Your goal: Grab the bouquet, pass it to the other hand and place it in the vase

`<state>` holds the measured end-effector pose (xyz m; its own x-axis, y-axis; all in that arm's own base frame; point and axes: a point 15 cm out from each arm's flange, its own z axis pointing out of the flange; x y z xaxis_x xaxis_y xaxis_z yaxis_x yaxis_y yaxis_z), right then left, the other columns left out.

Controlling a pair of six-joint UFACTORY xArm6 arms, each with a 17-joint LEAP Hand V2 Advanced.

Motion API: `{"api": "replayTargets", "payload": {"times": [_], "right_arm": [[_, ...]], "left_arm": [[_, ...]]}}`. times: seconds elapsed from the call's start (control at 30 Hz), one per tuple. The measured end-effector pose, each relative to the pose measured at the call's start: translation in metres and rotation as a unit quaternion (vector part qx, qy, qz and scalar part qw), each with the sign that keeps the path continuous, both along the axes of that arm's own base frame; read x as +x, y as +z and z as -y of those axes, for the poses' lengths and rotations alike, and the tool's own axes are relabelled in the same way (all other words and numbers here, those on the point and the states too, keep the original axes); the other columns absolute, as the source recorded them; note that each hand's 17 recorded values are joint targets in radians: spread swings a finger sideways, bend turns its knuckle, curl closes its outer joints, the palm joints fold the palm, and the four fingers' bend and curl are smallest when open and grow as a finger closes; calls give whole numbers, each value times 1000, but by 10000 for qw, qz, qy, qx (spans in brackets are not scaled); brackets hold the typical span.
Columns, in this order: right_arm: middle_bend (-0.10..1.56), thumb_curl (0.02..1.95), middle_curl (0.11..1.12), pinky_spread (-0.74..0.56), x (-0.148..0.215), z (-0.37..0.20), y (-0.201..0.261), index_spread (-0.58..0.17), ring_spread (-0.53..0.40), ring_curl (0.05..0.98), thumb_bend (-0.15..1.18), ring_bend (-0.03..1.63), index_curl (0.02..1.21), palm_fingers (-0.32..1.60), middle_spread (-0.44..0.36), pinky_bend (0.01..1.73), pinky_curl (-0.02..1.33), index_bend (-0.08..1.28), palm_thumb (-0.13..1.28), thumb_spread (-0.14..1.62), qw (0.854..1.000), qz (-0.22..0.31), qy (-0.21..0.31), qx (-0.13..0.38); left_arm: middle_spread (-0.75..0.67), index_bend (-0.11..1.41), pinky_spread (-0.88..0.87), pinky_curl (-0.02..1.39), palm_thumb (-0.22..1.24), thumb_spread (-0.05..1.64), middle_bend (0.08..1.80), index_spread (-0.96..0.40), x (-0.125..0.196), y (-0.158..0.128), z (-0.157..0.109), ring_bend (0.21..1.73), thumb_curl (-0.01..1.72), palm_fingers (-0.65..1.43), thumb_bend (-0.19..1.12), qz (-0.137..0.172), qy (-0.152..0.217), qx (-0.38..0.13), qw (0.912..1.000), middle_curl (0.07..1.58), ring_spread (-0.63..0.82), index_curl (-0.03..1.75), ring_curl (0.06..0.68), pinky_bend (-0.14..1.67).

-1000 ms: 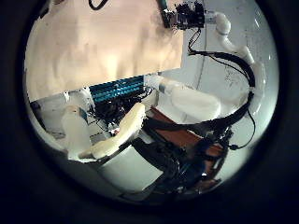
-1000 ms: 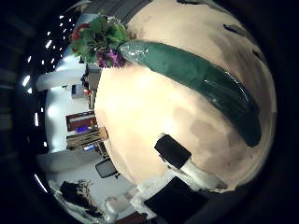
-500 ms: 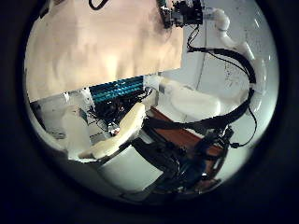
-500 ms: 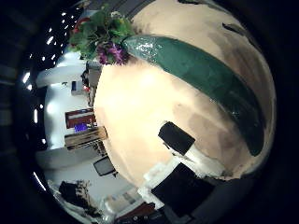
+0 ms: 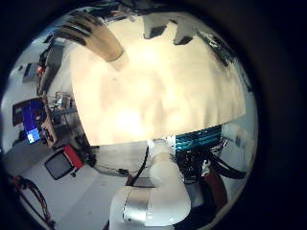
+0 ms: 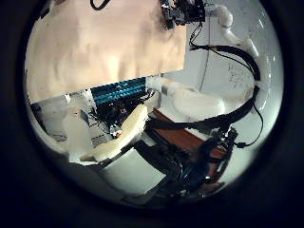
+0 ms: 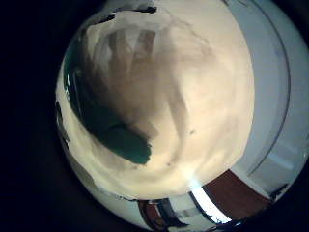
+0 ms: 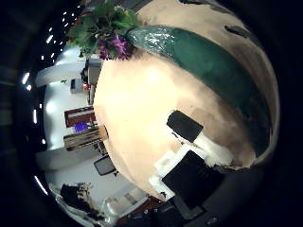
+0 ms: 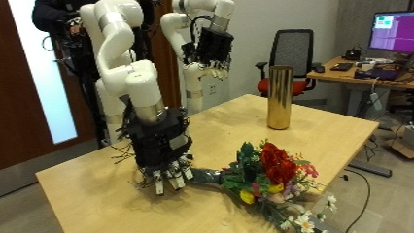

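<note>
The right hand (image 9: 164,173) hangs low over the pale wooden table (image 9: 90,180), fingers pointing down and loosely spread, right at the stem end of the bouquet of red and yellow flowers in dark green wrap (image 9: 265,173), which lies flat with nothing closed on it yet. To get this pick right, I'd say the fingers should straddle the wrapped stem (image 8: 204,66) and curl under it. Beyond the bouquet the tall golden cylindrical vase (image 9: 278,96) stands upright, and the left hand (image 9: 208,49) waits high above, fingers relaxed.

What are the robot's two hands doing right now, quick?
Right hand: fingers reach down at the bouquet's wrapped stem on the table; grip cannot be told.
Left hand: raised, holds nothing; fingers cannot be told.
</note>
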<state>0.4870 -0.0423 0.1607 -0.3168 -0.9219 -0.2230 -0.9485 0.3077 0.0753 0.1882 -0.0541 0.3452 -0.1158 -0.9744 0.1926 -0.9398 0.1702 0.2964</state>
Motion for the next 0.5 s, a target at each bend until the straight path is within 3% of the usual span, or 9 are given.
{"api": "replayTargets", "payload": {"times": [0.5], "right_arm": [[497, 378, 356, 218, -1, 1, -14, -112, 25, 166, -26, 821, 318, 376, 118, 510, 137, 174, 598, 1021, 9999, -141, 45, -27]], "left_arm": [[362, 176, 563, 264, 433, 954, 237, 254, -1, 0, 0, 439, 302, 170, -28, -15, -12, -3, 10000, 338, 573, 340, 203, 187]]}}
